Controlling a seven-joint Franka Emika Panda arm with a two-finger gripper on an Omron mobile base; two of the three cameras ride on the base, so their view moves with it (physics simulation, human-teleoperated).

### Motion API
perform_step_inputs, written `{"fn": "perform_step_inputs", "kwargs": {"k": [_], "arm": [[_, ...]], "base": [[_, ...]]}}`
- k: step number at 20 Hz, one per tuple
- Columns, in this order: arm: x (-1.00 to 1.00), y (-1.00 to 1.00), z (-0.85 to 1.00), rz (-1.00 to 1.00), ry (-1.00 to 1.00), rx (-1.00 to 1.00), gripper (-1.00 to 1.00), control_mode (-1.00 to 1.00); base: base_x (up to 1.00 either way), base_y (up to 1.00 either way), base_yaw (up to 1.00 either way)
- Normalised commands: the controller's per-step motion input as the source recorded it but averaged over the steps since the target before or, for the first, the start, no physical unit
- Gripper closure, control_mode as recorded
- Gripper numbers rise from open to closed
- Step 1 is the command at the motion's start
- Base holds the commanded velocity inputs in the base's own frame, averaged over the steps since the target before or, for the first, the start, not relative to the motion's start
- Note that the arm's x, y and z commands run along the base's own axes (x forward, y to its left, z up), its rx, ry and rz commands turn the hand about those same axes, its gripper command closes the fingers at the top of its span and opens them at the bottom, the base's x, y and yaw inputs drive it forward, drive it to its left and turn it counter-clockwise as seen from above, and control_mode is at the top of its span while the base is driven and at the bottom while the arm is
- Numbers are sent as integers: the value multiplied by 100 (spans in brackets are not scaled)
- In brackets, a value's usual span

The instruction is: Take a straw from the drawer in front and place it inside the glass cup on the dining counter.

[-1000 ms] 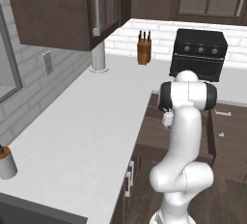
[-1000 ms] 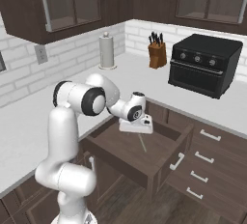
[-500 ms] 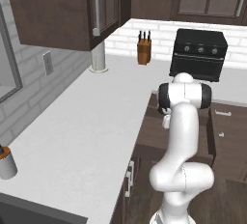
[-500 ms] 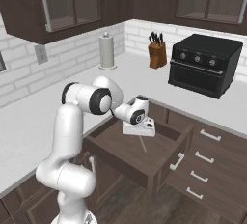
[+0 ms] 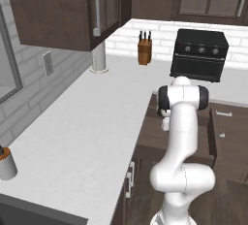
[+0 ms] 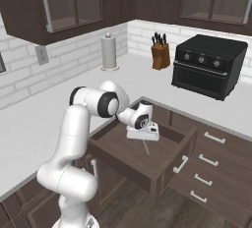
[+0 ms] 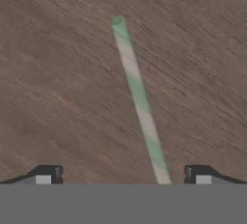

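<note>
The thin green-and-white striped straw (image 7: pixel 140 100) lies flat on the floor of the pulled-out dark brown wooden drawer (image 6: pixel 162 170), straight below my gripper (image 7: pixel 123 175). My jaws stand wide apart, one tip on either side of the straw, holding nothing. Its near end is cut off from sight. Beyond the drawer, a white worktop (image 5: pixel 92 122) carries a black countertop oven (image 6: pixel 209 65).

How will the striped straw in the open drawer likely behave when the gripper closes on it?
The straw is a thin round tube lying flat on the drawer floor, so it may roll if nudged. It looks light, probably easily crushed. The open gripper straddles it.
</note>
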Motion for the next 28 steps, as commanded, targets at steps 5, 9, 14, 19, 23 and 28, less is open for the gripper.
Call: {"fn": "perform_step_inputs", "kwargs": {"k": [5, 9, 14, 19, 23, 28], "arm": [[26, -5, -17, 0, -2, 0, -100, -100], [26, -10, -10, 0, -2, 0, -100, -100], [9, -4, -19, 0, -4, 0, -100, -100], [0, 0, -31, 0, -5, 0, -100, -100], [0, 0, -32, 0, -5, 0, -100, -100], [0, 0, -35, 0, -5, -2, 100, -100]], "base": [[0, 0, 0], [0, 0, 0], [0, 0, 0], [0, 0, 0], [0, 0, 0], [0, 0, 0]]}}
